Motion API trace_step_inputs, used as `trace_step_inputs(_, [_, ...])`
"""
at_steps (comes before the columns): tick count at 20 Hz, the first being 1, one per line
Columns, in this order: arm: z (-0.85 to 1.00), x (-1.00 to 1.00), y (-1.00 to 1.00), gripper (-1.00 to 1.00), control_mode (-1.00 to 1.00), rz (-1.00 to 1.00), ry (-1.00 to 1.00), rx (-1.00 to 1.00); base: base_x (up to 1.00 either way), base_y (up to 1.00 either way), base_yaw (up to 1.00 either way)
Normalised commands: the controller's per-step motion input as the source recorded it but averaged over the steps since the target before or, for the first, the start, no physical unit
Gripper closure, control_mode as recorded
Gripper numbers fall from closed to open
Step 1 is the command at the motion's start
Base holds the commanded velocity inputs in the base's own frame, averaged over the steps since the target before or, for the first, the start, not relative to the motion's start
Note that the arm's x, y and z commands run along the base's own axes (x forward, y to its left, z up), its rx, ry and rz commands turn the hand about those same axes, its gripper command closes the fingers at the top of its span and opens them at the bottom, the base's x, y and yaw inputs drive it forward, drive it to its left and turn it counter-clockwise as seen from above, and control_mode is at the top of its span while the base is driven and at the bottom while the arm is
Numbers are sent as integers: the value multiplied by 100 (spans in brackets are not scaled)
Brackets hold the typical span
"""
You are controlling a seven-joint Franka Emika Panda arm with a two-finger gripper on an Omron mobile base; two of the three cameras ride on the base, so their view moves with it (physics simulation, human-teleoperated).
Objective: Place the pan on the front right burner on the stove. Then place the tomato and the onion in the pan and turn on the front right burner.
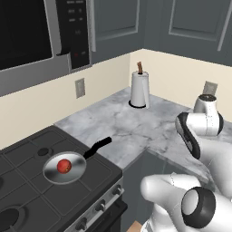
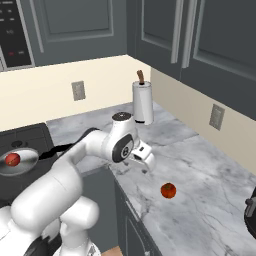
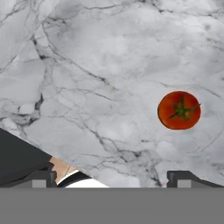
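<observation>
Hand view: tomato (image 3: pixel 179 110) on marble bench, ahead of gripper (image 3: pixel 111 177), off to one side, not touching.
Gripper: jaws wide apart, empty, above bench's front edge (image 2: pixel 141 161).
Pan (image 1: pixel 65 167): on stove (image 1: pixel 27 199) front right burner, red item inside.

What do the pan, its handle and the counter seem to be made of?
The pan looks like polished silver metal: its bowl is pale grey with a soft sheen. Its handle is matte black, perhaps plastic or coated metal. The counter looks like smooth grey-white marble, going by its dark branching veins; it could equally be an imitation.
</observation>
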Motion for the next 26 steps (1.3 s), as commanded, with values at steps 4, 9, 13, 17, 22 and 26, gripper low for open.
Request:
trace_step_inputs(4, [0, -16, -40, -100, -100, 0, 0, 0, 0, 0, 0])
trace_step_inputs(9, [0, -20, -36, -100, -100, 0, 0, 0, 0, 0, 0])
trace_step_inputs(13, [0, -4, -38, -100, -100, 0, 0, 0, 0, 0, 0])
trace_step_inputs(17, [0, 0, -32, -100, -100, 0, 0, 0, 0, 0, 0])
trace_step_inputs(22, [0, 0, -23, -100, -100, 0, 0, 0, 0, 0, 0])
trace_step_inputs(26, [-1, 0, -8, -100, -100, 0, 2, 0, 0, 0, 0])
